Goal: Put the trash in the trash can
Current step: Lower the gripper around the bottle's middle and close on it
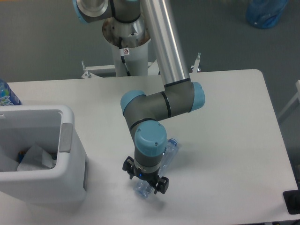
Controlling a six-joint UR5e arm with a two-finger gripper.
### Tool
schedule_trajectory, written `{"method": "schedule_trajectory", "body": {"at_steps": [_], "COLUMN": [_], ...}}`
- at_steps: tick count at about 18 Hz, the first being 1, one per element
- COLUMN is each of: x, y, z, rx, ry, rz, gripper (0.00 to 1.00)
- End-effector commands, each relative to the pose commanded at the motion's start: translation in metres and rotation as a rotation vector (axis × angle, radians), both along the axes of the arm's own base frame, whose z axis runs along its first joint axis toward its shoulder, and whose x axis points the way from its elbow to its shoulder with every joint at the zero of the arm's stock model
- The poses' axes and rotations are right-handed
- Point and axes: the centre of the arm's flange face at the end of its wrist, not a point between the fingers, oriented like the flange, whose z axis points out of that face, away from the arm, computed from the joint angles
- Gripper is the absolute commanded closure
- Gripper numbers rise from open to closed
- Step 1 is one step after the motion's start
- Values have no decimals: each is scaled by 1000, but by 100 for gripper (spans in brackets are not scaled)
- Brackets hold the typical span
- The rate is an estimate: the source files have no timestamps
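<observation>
Blue label (4, 96) on upright bottle (6, 93); writing unreadable.

We see a white table (225, 140) with rounded corners. On its left side stands a boxy white trash can (44, 185), and a crushed clear bottle (164, 157) lies flat near the middle front. An upright blue-labelled bottle (7, 93) stands at the far left edge, behind the can.

Clear glossy plastic bottle (168, 152); matt white table (225, 140).
</observation>
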Motion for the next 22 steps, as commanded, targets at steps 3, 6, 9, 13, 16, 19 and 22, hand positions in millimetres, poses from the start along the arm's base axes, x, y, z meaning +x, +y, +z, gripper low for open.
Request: {"method": "schedule_trajectory", "body": {"at_steps": [3, 6, 9, 13, 16, 19, 22], "x": [-1, -3, -4, -4, -4, -4, -4], "y": [1, 3, 4, 3, 3, 3, 3], "z": [-5, -13, -16, -18, -20, -20, -19], "rx": [-4, -10, -13, -19, -21, -22, -22], "ry": [-4, -9, -10, -12, -11, -10, -10], "rz": [-2, 0, 0, 2, 1, 2, 1], "gripper": [0, 0, 0, 0, 3, 13, 21]}}
